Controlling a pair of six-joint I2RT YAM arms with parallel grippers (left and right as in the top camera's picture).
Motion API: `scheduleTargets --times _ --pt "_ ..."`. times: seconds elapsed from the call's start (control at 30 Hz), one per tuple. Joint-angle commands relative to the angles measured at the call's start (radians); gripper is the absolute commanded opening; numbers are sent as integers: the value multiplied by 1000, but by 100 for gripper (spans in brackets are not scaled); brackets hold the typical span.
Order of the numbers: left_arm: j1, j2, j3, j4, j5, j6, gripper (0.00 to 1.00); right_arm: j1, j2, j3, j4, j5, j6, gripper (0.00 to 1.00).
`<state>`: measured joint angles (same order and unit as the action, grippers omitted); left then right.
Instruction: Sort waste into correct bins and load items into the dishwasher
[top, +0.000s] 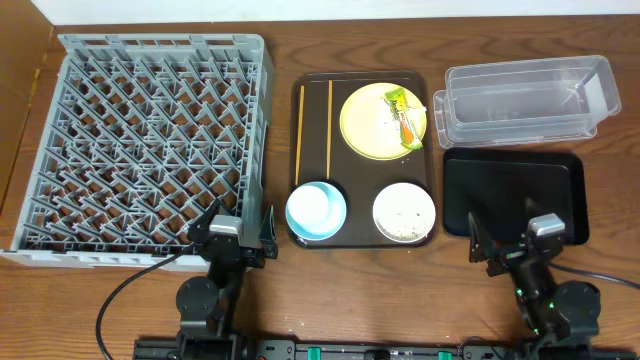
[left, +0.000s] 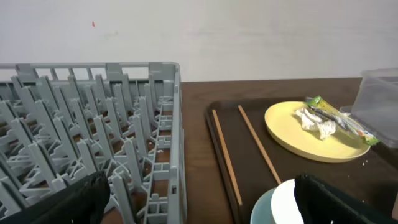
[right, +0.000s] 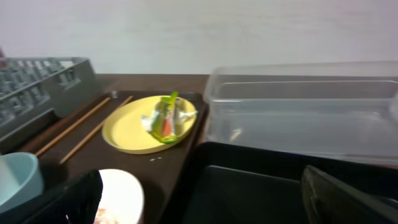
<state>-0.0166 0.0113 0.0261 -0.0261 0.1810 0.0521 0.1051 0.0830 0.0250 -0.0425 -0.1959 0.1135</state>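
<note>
A pale yellow plate (top: 382, 121) on the brown serving tray (top: 300, 150) carries a green-and-orange wrapper (top: 405, 112) and a white crumpled paper scrap (top: 388, 116). Two orange sticks (top: 329, 125) lie at the tray's left. A light blue bowl (top: 316, 211) and a white bowl (top: 404, 212) with rice-like crumbs sit at its front. The grey dish rack (top: 150, 140) stands left. The clear tub (top: 525, 100) and black tray (top: 515, 190) are right. My left gripper (top: 238, 240) is open by the rack's front corner. My right gripper (top: 518, 245) is open at the black tray's front edge. Both are empty.
The plate (left: 314, 130), sticks (left: 258, 143) and rack (left: 93, 137) show in the left wrist view. The plate (right: 149, 124), clear tub (right: 305, 112) and black tray (right: 249, 193) show in the right wrist view. The brown wooden table (top: 610, 270) surrounds everything.
</note>
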Motion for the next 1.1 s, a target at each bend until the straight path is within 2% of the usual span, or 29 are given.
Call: scheduleTargets --times 0.0,0.1,0.17,0.3,0.37,0.43,0.5,0.6,0.73,0.9,0.93,0.97,1.0,1.07 --pt "4 0 -22 -24 13 -4 95 -6 96 138 9 -57 5 99" --pt "4 0 -22 -24 13 -4 95 -6 299 312 -31 -91 20 99" --pt "4 0 -22 -24 13 -4 95 -6 490 470 -116 -119 77 99" --pt "4 0 -22 -24 13 -4 95 44 876 836 -349 -179 88 99" --pt "4 0 -22 -24 13 -4 95 94 1045 1024 -484 -175 47 99" --pt "4 0 -22 -24 13 -4 95 156 1217 1219 -598 -175 -68 99" --pt "4 0 -22 -24 13 -4 95 188 1320 1325 -601 -174 -97 99" --pt "4 0 -22 -24 13 -4 95 217 1436 1409 -551 -251 -43 99" --pt "4 0 -22 -24 13 -4 95 255 1537 1413 -427 -309 -17 99" --pt "4 0 -22 -24 13 -4 95 313 1681 1413 -414 56 8 98" --pt "4 0 -22 -24 14 -4 95 319 1711 1413 -412 105 9 95" --pt "4 0 -22 -24 14 -4 95 322 1757 1413 -403 145 9 82" --pt "4 0 -22 -24 13 -4 95 322 1778 1413 -399 158 9 77" --pt "4 0 -22 -24 14 -4 95 321 1847 1413 -386 221 10 70"
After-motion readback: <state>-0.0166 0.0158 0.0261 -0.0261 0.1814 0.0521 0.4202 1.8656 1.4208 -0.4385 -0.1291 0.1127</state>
